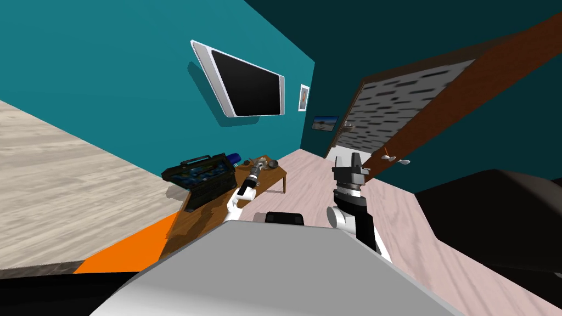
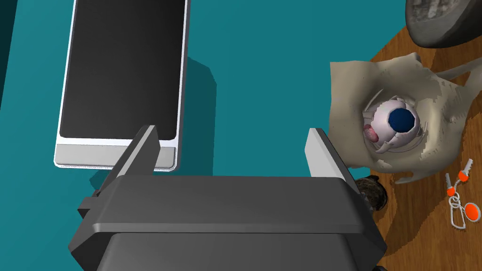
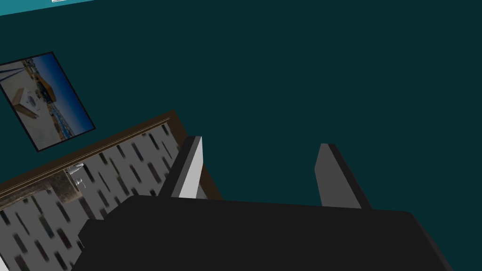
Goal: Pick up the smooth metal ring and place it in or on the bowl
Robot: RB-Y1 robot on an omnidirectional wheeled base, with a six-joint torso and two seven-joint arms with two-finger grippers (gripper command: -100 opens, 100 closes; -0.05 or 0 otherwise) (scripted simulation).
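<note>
Lying on the table (image 2: 423,240), ring (image 2: 454,206) off beside left gripper (image 2: 230,137).

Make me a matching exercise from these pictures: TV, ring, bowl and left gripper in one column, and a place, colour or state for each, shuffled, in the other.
1. TV
2. ring
3. bowl
4. left gripper

A. open, holding nothing
B. dark grey and round
C. hangs on the teal wall
D. has orange tags attached

Pairs: 1-C, 2-D, 3-B, 4-A
</note>
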